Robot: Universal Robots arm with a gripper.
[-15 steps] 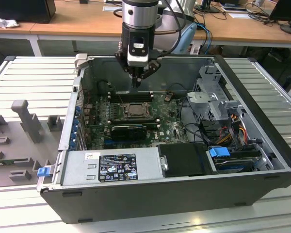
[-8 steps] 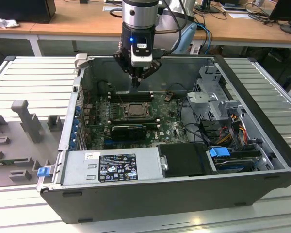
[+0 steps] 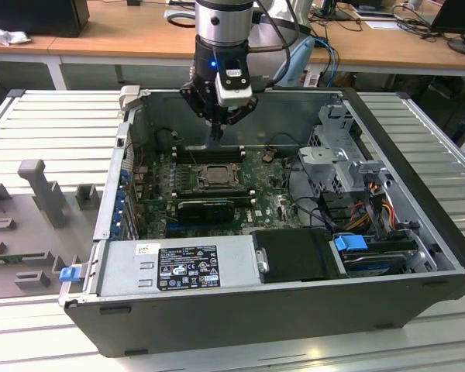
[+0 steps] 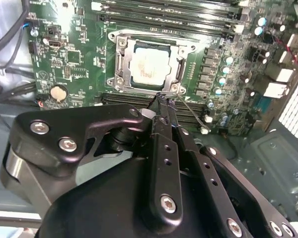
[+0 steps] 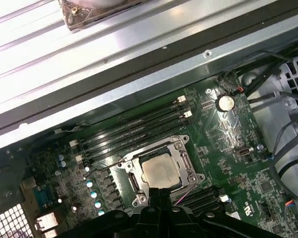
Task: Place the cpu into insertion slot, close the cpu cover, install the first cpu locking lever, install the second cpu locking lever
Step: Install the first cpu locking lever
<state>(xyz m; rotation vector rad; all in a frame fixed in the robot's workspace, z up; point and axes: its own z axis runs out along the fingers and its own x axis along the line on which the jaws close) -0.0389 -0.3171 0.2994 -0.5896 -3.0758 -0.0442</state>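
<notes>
Black end effector [image 4: 162, 100] closed tip to tip, nothing visible between the fingers, inside open dark-grey computer case [image 3: 294, 318] near its far wall. Just beyond the tips, mid green motherboard [image 3: 283, 205]: square silvery-rimmed insertion slot [image 4: 118, 82], thin silvery-grey cpu cover [image 4: 154, 42] flat over it, pale silvery-beige square cpu [image 4: 150, 64] seated inside.

Open dark computer case [image 3: 256, 318] on slatted grey table [image 3: 54, 116]: green motherboard [image 4: 89, 74], black memory slots [image 5: 134, 131], coin battery [image 4: 58, 92], labelled power supply [image 3: 178, 267], blue latch [image 3: 68, 273], bundled cables [image 3: 372, 205].
</notes>
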